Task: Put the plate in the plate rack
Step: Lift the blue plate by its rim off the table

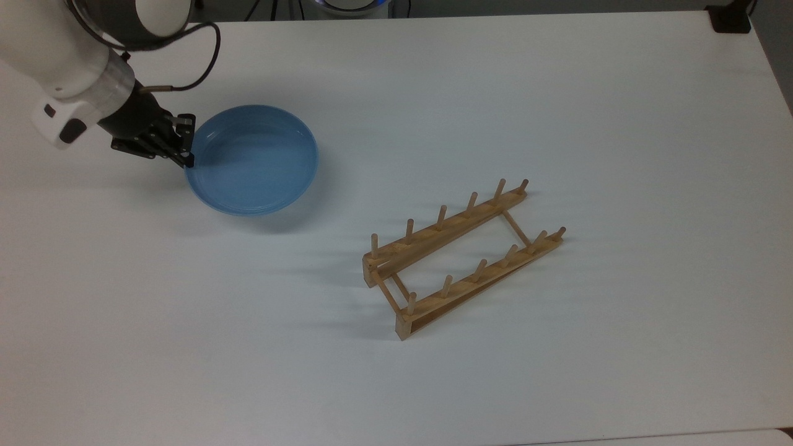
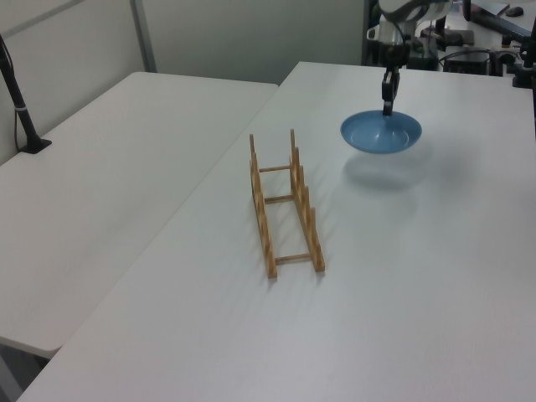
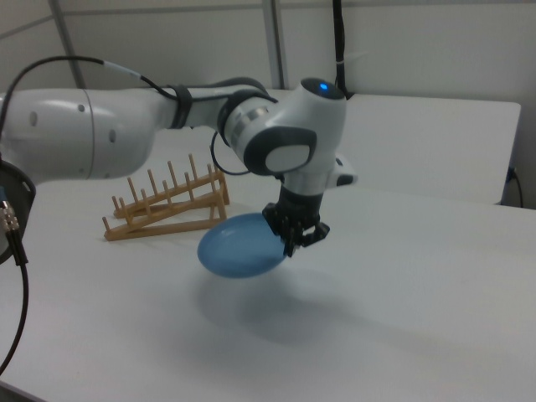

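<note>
Plate hangs in the air, pinched at its rim by the gripper, whose fingers close on the edge from inside and outside at the top view's left side. Held by that one spot, it sits nearly level, hollow side up, tipped a little in the right view; the shadow on the table beneath it, clear in the left and right views, shows it is off the surface. An edge grip like this probably leaves the rest of the rim free to go down between pegs, though the plate would have to be turned on edge first.

The rack stands empty on the table, well apart from the plate, toward the top view's lower right, its two rails side by side and pegs upright.

The table is plain white, with a second white table beside it in the left view and pale partition walls behind.
</note>
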Tool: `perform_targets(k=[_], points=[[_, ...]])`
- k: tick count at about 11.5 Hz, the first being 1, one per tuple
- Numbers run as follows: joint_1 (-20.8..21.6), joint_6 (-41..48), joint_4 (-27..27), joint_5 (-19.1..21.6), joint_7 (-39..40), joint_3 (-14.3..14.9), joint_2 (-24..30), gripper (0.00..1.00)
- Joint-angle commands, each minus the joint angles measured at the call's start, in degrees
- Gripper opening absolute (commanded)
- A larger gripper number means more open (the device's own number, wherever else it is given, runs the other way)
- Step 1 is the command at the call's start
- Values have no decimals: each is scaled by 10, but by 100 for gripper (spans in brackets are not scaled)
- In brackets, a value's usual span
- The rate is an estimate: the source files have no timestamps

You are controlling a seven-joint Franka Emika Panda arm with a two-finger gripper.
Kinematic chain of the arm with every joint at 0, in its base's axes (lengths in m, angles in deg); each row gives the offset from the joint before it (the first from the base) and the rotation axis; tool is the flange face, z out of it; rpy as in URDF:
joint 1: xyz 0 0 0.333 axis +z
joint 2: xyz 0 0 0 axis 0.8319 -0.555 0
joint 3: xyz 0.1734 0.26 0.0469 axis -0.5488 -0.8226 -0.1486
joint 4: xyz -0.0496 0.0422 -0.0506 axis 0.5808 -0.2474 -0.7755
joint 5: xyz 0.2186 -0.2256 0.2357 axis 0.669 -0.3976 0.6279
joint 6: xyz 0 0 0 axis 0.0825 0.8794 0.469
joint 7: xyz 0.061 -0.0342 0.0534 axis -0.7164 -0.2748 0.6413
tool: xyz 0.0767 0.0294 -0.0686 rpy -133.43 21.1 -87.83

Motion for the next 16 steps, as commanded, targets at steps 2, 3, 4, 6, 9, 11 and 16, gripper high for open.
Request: perform_targets(k=[2,3,4,6,9,11,16], points=[[53,17,2,11,5,44,48,0],[63,13,2,10,-1,47,55,0],[72,10,3,8,-10,55,60,0],[97,3,24,8,-8,79,67,0],[124,-19,69,8,-11,103,70,0],[153,-49,84,6,-6,125,76,0],[258,-159,83,2,-38,174,83,0]])
